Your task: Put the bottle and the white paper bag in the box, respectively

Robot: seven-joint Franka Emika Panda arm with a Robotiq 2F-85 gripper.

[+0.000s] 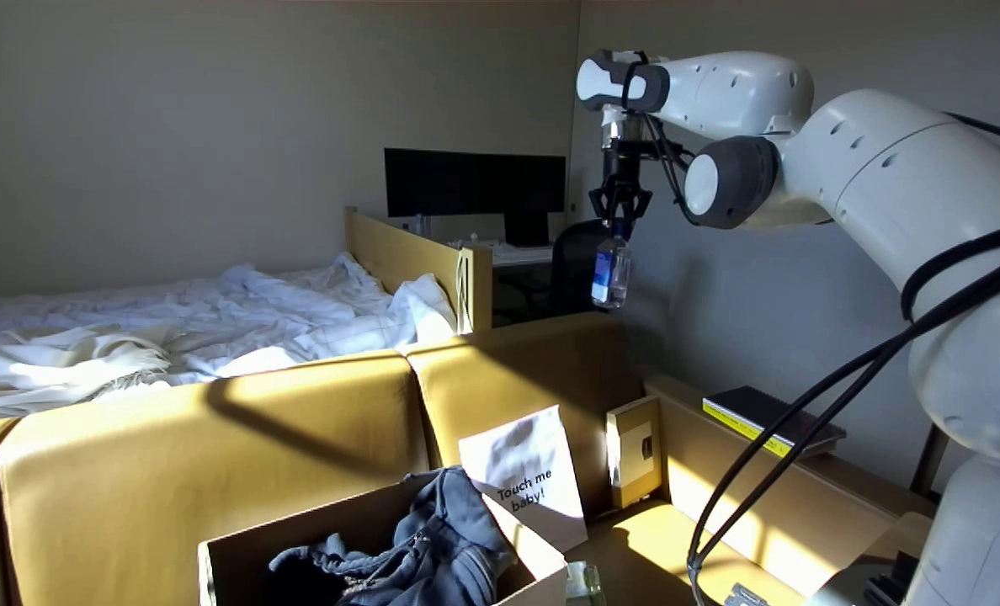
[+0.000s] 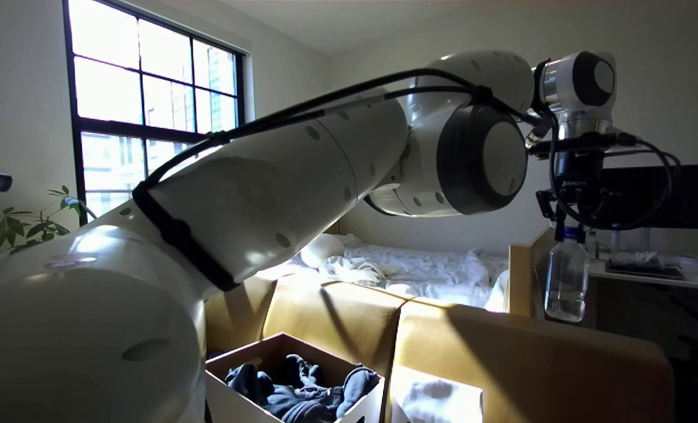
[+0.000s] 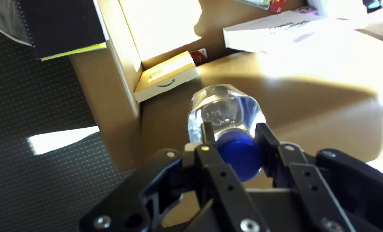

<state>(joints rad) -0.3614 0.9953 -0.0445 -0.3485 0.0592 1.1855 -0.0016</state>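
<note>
Okay so we've got the black two-finger pincer pinching our clear plastic bottle by its blue cap, up above the back edge of the tan padded sofa.

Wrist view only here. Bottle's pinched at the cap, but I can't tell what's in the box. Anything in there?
Observer: Yes, the box holds bunched dark bluish clothing.
Operator: And the white paper bag? I can't read the print from here.
Observer: It says "Touch me baby!", legible in an exterior view.
Operator: What's beyond the sofa backrest?
Observer: A bed with rumpled white bedding, seen in both exterior views.
</note>
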